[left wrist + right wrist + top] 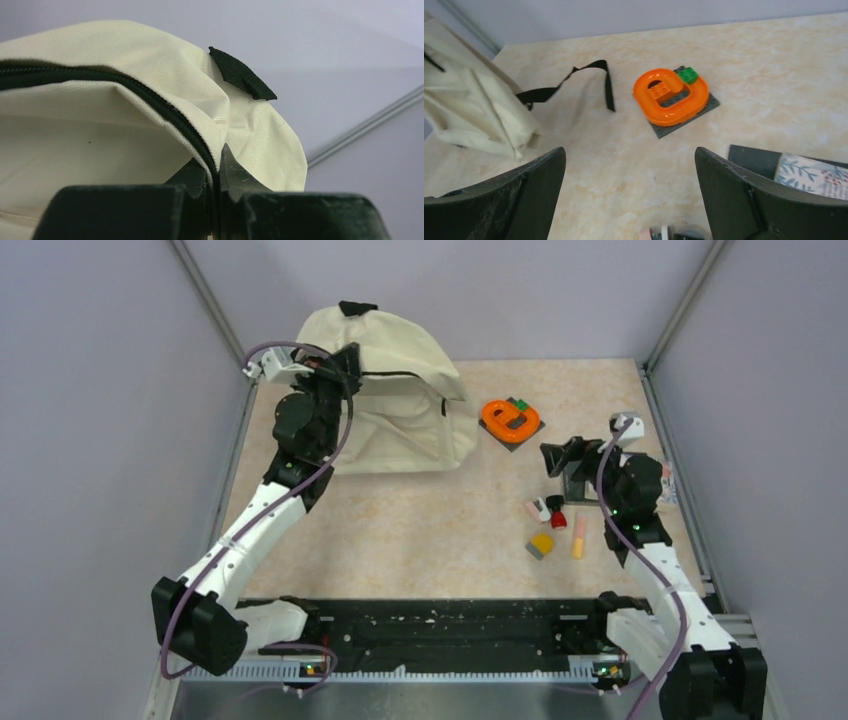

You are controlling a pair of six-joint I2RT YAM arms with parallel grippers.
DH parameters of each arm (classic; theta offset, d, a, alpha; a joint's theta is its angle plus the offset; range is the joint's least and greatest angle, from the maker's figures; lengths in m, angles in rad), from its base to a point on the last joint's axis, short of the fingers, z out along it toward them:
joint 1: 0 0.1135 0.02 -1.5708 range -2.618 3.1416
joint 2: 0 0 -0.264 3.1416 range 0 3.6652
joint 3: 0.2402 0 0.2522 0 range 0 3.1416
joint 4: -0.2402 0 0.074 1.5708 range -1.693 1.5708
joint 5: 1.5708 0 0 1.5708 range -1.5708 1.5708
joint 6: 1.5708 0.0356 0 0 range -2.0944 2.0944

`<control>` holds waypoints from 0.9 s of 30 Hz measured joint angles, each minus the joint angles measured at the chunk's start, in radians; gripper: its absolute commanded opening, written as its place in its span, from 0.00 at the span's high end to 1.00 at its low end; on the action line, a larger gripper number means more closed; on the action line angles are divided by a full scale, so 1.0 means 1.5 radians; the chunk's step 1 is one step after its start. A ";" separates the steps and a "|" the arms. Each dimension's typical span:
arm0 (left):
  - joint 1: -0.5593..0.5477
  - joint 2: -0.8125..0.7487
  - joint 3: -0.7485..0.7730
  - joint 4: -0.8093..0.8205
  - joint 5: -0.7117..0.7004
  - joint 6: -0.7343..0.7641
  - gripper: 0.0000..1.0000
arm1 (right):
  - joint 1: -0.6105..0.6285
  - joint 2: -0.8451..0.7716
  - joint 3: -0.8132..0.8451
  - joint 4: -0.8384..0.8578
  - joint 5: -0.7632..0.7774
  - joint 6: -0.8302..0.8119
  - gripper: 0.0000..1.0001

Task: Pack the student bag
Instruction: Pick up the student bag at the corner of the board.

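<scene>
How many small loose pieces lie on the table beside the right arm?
4: a pink-and-white piece, a red-and-black piece, a yellow-and-grey block and a peach stick, clustered together. The right arm may hide more.

On the table (pixel 400 530) the near middle lies open. The student bag (pixel 400 390) blocks the far left, its black strap (pixel 539 94) trailing right towards an orange toy (pixel 509 418). Small blocks (pixel 556 525) clutter the near right.
</scene>
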State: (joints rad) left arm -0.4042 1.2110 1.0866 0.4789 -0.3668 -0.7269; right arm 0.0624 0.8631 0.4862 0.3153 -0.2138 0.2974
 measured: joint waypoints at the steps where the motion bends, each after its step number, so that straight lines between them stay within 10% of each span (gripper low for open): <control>1: -0.003 -0.004 -0.002 -0.016 0.006 -0.007 1.00 | 0.000 -0.002 0.008 -0.011 -0.025 -0.007 0.02; 14: -0.017 -0.040 -0.061 -0.218 0.191 -0.119 1.00 | 0.126 -0.032 0.106 -0.068 -0.280 -0.032 0.04; 27: -0.018 -0.084 -0.094 -0.223 0.255 -0.145 1.00 | 0.374 0.037 0.069 -0.073 -0.123 -0.047 0.15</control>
State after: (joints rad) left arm -0.4309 1.0855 0.9455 0.1448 0.0151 -0.9440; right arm 0.6231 0.9180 0.5903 0.2050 -0.3988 0.2276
